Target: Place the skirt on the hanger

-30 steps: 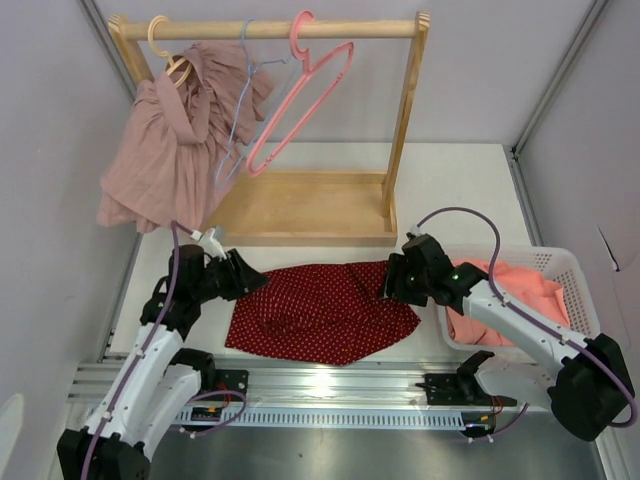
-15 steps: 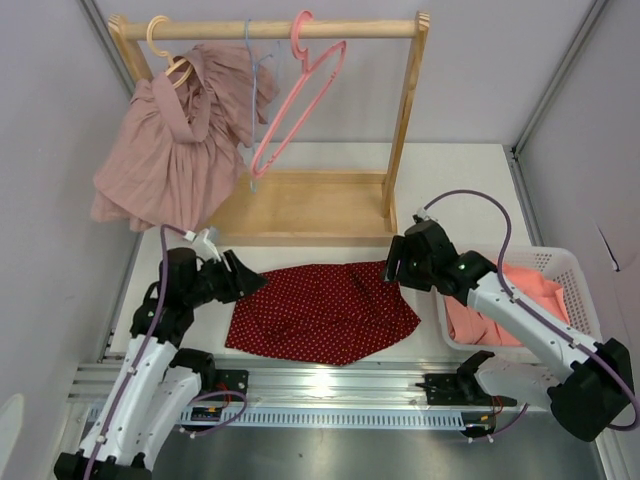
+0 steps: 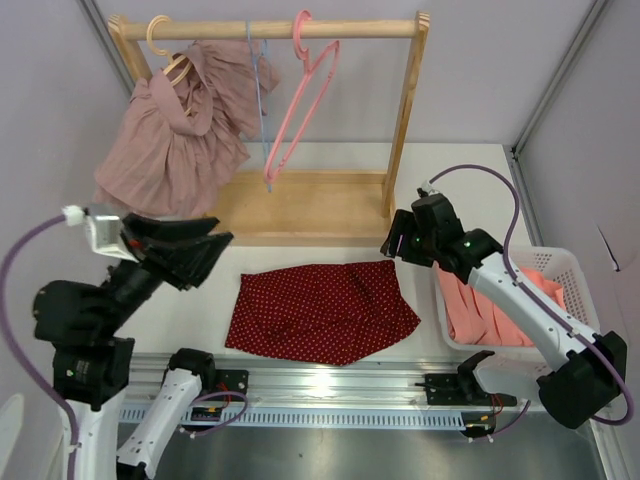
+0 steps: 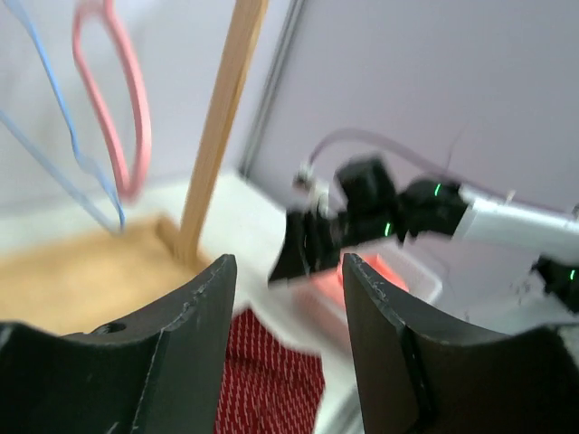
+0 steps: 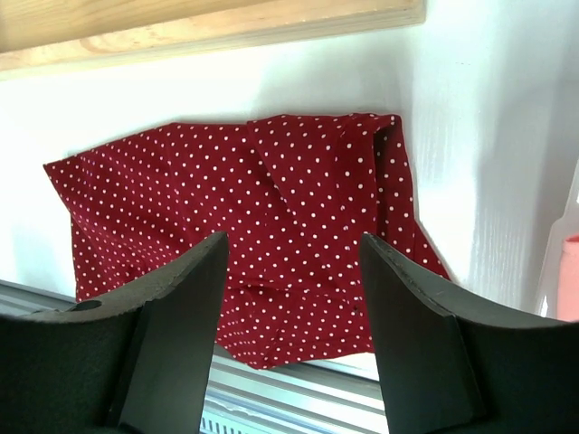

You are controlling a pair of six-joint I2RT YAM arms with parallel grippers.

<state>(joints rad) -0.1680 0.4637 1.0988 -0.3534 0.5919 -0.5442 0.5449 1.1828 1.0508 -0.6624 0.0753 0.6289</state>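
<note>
White tabletop point(image 3: 470, 190) runs from the metal rail point(image 3: 330, 385) at the near edge back to the grey walls point(image 3: 480, 70). We see the red, white-dotted fabric skirt point(image 3: 320, 312) lying flat on it, between the base board of the wooden clothes rack point(image 3: 405, 120) and that rail. The skirt's lower point comes close to the rail. Bare tabletop lies to its left, and more lies behind the rack. Just to its right stands the white slatted plastic basket point(image 3: 570, 262) holding coral cloth point(image 3: 480, 310). On the rack's top bar the pink plastic hanger point(image 4: 134, 99) hangs bare, with open space between it and the right post, and a dusty-pink dress point(image 3: 170, 140) fills the left end. Our left end effector point(image 4: 288, 267) sits high above the tabletop's left side, its jaws parted around nothing. Our right end effector point(image 5: 294, 249) hovers over the skirt's far right corner, jaws wide and empty.
</note>
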